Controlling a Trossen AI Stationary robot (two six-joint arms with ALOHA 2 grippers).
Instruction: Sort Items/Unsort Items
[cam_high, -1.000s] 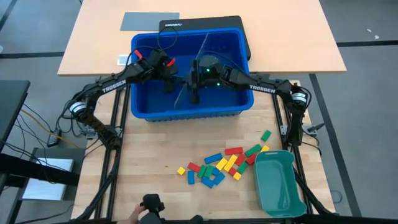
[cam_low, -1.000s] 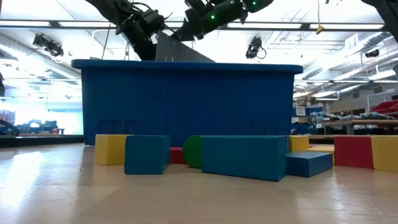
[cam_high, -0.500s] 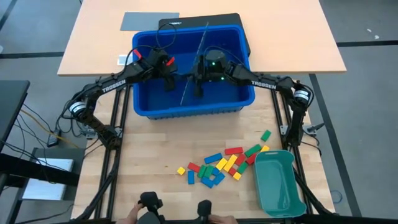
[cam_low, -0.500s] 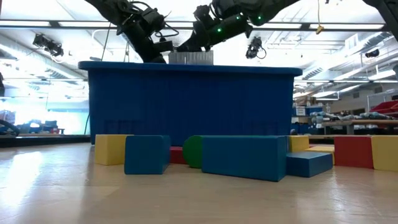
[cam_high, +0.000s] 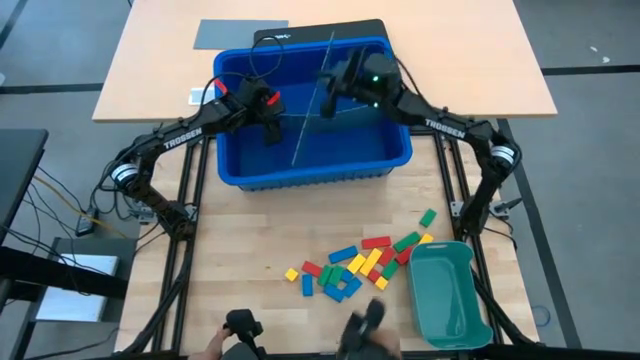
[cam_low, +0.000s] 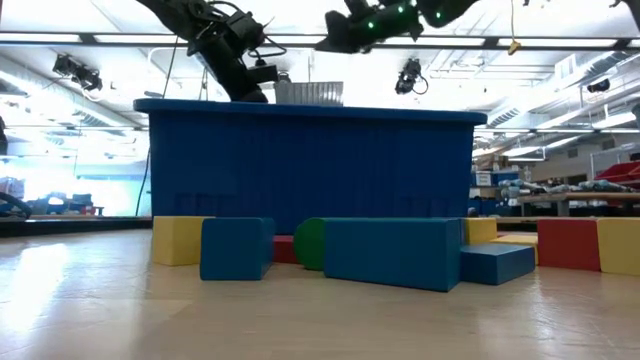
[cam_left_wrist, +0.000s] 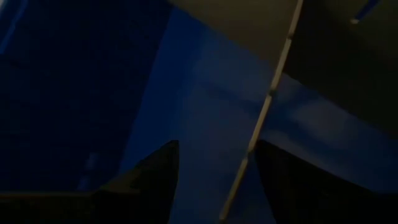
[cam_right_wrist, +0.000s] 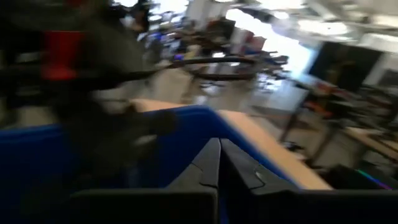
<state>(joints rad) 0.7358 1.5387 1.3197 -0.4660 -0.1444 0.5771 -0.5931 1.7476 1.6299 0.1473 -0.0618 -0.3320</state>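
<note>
Right now we see both arms up at the blue bin (cam_high: 245, 170), nowhere near the blocks (cam_high: 355, 265), which lie scattered on the wooden table in front of the bin, just beside the teal tray (cam_high: 450, 295). The left gripper (cam_high: 268, 122) hangs inside the bin on its left half with its fingers partly open and nothing between them; in its wrist view the thin edge of the grey divider sheet (cam_left_wrist: 261, 118) runs right between the two dark fingers. The right gripper (cam_high: 328, 82) sits over the bin's far side with its fingers pressed together, as the right wrist view shows. We cannot tell whether it pinches the divider; in the high view the sheet's thin line runs right up to it. The main risk, we judge, is the divider: it stands tilted in the bin and looks loose, so a nudge from either arm could tip it flat or jam it crooked against a wall. If the left gripper closes where it is, it may grab the sheet's edge and bend it. The bin itself may slide if an arm drags on its rim, and it sits near the blocks. Two hands (cam_high: 225, 345) show at the table's near edge, close to the blocks, so a fast arm swing there would be a hazard.
</note>
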